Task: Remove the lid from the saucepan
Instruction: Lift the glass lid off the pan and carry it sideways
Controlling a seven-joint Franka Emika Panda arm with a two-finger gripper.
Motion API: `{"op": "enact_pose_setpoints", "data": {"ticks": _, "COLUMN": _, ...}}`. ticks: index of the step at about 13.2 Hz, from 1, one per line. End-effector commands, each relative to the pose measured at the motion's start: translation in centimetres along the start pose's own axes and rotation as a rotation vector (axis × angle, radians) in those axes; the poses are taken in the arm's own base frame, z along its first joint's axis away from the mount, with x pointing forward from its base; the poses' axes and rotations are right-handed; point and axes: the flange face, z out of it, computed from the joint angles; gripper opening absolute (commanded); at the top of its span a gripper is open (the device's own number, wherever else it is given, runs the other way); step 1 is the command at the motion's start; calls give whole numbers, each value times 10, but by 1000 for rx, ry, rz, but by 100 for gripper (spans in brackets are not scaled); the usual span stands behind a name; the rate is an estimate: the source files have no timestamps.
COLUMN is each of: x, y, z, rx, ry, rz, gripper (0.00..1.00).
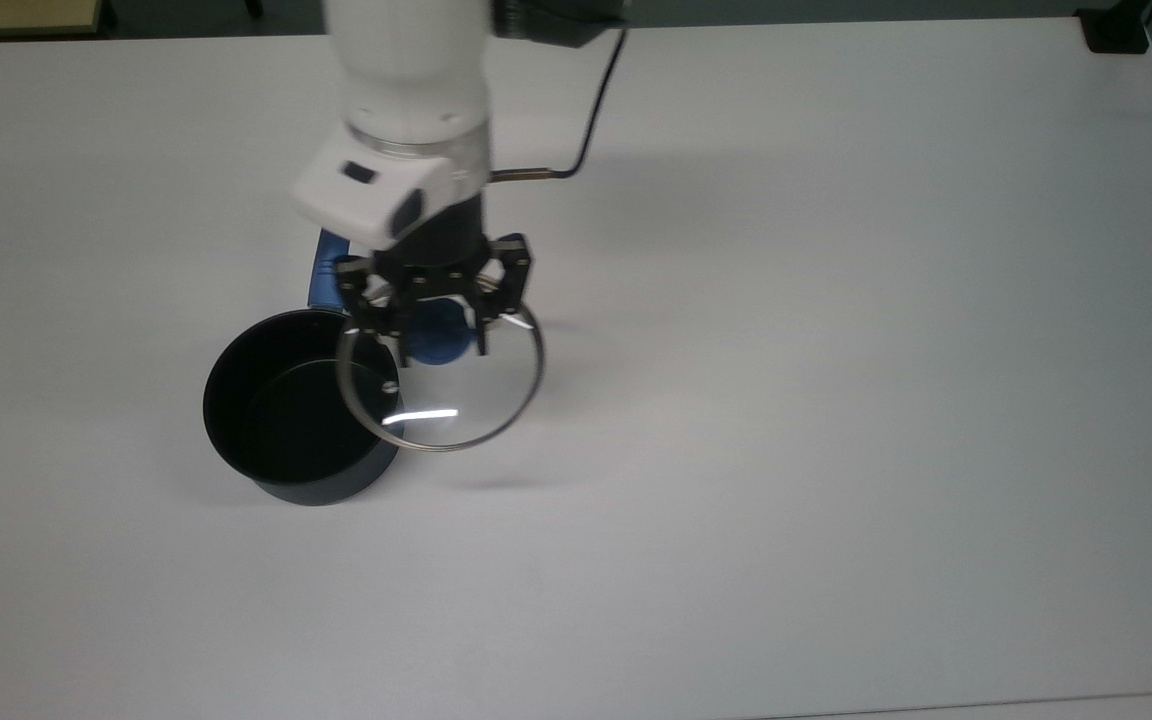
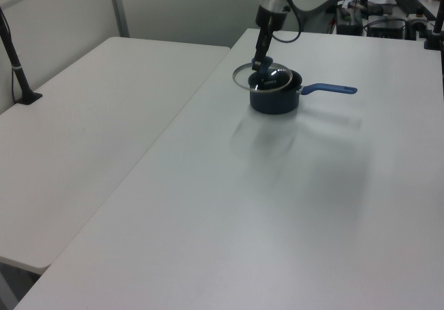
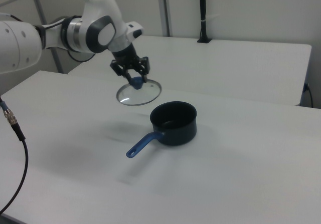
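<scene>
The saucepan (image 1: 276,415) stands uncovered on the white table, its black inside showing, with its blue handle (image 1: 321,270) running under the arm. My gripper (image 1: 439,340) is shut on the blue knob (image 1: 433,342) of the lid (image 1: 466,390), a clear glass disc with a metal rim. The lid hangs in the air, overlapping the pan's rim on the top view's right. In the left view the lid (image 2: 244,78) hovers just above the saucepan (image 2: 275,98). In the right view the lid (image 3: 139,93) floats beside the saucepan (image 3: 173,124), clear of it, under the gripper (image 3: 135,79).
The white table (image 1: 836,400) stretches wide on the top view's right. A black clamp (image 1: 1116,30) sits at its far corner. A second table (image 2: 83,130) adjoins in the left view, with a black post (image 2: 17,64). A loose cable (image 3: 15,129) hangs in the right view's foreground.
</scene>
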Motion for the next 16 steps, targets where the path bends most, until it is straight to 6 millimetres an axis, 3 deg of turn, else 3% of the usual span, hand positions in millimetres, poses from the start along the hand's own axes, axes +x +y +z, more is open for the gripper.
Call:
{"op": "enact_pose_setpoints", "data": {"ticks": 1, "x": 0, "y": -46, "z": -1, "rx": 37, "ry": -20, "rz": -24, "gripper": 35}}
{"op": "enact_pose_setpoints", "data": {"ticks": 10, "x": 6, "y": -177, "z": 60, "rx": 60, "ry": -56, "rz": -43, "gripper": 35}}
{"op": "enact_pose_setpoints", "data": {"ticks": 16, "x": 2, "y": -223, "z": 110, "rx": 47, "ry": -57, "rz": -15, "gripper": 35}}
